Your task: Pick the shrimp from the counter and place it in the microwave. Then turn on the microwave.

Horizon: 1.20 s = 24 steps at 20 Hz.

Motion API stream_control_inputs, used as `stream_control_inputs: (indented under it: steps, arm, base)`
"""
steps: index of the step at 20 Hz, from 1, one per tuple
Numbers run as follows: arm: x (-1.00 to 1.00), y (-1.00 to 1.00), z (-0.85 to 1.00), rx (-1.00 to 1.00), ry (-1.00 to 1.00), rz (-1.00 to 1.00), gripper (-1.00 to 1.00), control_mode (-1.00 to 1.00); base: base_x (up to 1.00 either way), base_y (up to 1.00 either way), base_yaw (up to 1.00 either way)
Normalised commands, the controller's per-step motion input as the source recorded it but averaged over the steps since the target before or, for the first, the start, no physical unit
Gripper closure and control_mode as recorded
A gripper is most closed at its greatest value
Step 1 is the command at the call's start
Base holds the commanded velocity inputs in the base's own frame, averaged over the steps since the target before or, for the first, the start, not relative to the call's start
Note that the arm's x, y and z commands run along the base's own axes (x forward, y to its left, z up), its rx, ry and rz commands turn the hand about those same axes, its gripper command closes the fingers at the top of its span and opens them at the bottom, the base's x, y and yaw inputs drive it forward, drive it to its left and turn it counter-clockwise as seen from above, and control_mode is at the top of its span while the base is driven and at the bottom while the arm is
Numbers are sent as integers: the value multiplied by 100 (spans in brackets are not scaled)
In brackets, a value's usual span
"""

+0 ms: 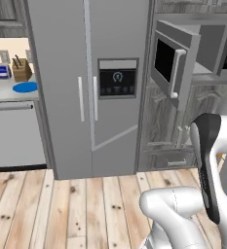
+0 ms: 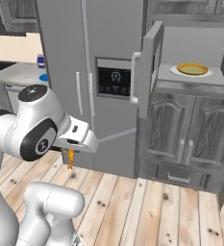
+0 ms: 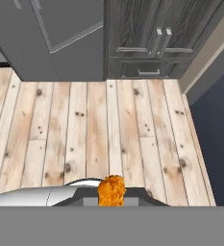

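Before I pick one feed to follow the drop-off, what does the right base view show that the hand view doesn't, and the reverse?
Right base view alone: the microwave with its door swung open, a yellow plate inside, the fridge's black dispenser panel, and the counter at far left.

Hand view alone: the shrimp's frilly orange body seen close up, and a dark wall at the right edge.

Both: the shrimp in the shut claw, the plank floor, the fridge's lower doors and the dark wood cabinets.
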Motion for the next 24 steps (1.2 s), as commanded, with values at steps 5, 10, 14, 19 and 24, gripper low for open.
stream_control_inputs:
  steps: [5,10,14,19,24]
  arm:
    - [0,0,0,0,0,0,100,100]
    - [0,0,0,0,0,0,100,100]
    - [0,0,0,0,0,0,100,100]
    - [0,0,0,0,0,0,100,100]
    - [0,0,0,0,0,0,100,100]
  base:
    - [-11,-54,4]
    - [-6,-54,4]
    - [-4,-56,5]
    - [0,-57,4]
    - [3,-57,6]
